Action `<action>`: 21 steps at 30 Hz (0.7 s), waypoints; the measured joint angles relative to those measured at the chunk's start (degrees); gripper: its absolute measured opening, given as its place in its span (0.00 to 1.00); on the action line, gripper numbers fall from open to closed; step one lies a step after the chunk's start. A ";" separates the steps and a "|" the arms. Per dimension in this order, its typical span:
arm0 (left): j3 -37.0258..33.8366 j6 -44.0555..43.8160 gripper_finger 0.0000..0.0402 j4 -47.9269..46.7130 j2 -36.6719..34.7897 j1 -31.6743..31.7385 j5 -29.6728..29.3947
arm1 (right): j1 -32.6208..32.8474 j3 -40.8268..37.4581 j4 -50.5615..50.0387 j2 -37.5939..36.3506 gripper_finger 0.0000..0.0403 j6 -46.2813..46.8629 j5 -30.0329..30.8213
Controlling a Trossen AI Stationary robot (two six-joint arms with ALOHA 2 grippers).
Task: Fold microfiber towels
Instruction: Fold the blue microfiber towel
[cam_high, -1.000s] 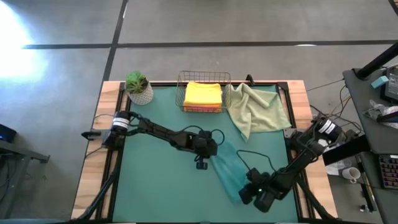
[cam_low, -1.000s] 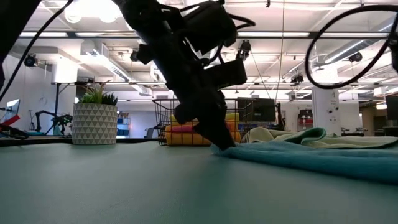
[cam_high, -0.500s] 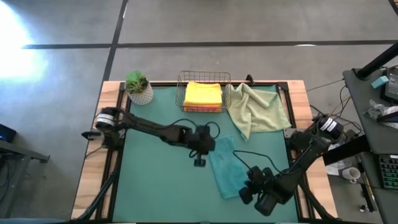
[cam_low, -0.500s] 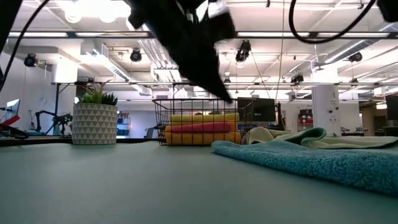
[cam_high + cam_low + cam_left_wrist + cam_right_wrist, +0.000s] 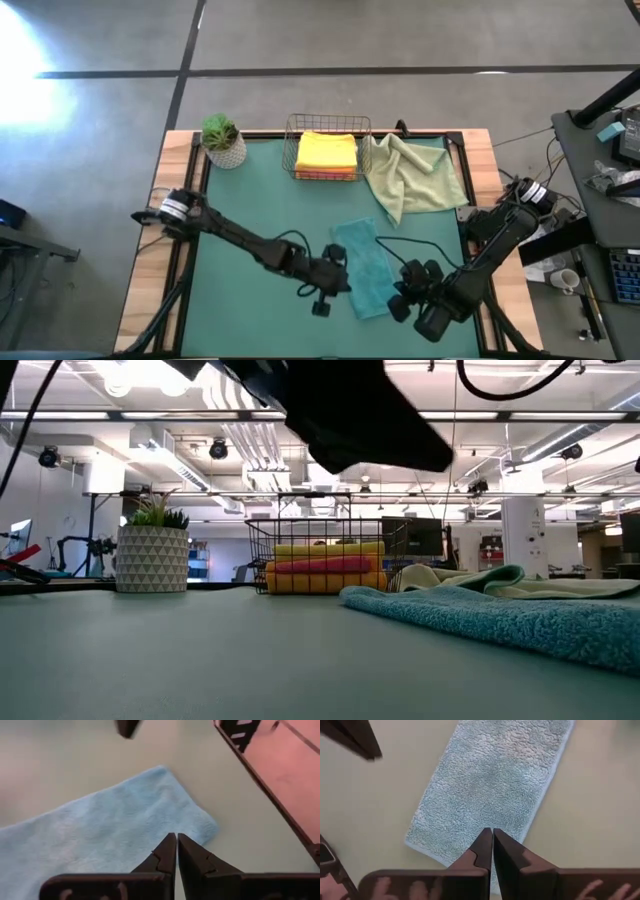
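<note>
Teal cloth first. High view: the teal towel (image 5: 361,266) lies as a narrow strip on the green table (image 5: 250,210), right of centre, between the two arms. The left gripper (image 5: 325,290) sits just off the strip's left long edge near its front end; the right gripper (image 5: 412,290) sits just off its right side. The pale sage towel (image 5: 410,175) lies crumpled at the back right of the table. A wire basket (image 5: 327,148) at the back holds a yellow towel (image 5: 326,150) on top. A potted plant (image 5: 222,140) stands at the back left corner.

Low view: the teal strip lies flat and low on the table, a dark arm blurred overhead. The basket shows yellow over a pink towel (image 5: 325,565), with more yellow underneath (orange ones not made out).

Left wrist view: fingers (image 5: 162,857) pressed together, nothing between them, poised over a corner of the teal cloth.

Right wrist view: fingers (image 5: 485,851) likewise closed and empty, hanging above one short end of the strip.

Handling, as a judgement: the cloth looks light, limp and plush, so it should drape and sag from any pinch, and it is unlikely to slip on the mat. Best hold is probably the two corners of one short end, one per gripper, to carry that end over evenly.
</note>
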 joint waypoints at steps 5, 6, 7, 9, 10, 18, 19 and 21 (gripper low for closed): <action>-0.02 -1.14 0.00 7.51 3.08 -1.64 -0.22 | -0.26 0.23 -0.19 -0.04 0.02 -2.28 -0.01; -0.02 -1.16 0.00 9.20 3.85 -1.80 -0.33 | -0.28 0.23 -0.29 -0.04 0.02 -2.51 0.08; 0.11 -1.55 0.00 11.13 4.76 -1.89 -0.31 | -0.27 0.23 -0.19 -0.04 0.02 -2.74 0.11; 0.27 -3.48 0.00 13.20 6.28 -1.91 -0.37 | -0.26 0.23 -0.19 -0.04 0.02 -2.93 0.07; 0.71 -4.35 0.00 13.51 7.14 -1.91 -0.38 | -0.24 0.23 -0.19 -0.04 0.02 -2.93 0.07; 3.54 -5.09 0.00 13.69 12.09 -1.68 -2.86 | -0.26 0.18 0.11 -0.04 0.02 -4.40 0.11; 3.59 -5.10 0.00 14.21 12.57 -1.64 -2.91 | -0.26 0.16 0.08 -0.04 0.02 -4.43 0.11; 3.55 -5.10 0.00 13.24 12.69 -1.63 -2.93 | -0.24 0.12 0.17 -0.04 0.02 -4.97 0.09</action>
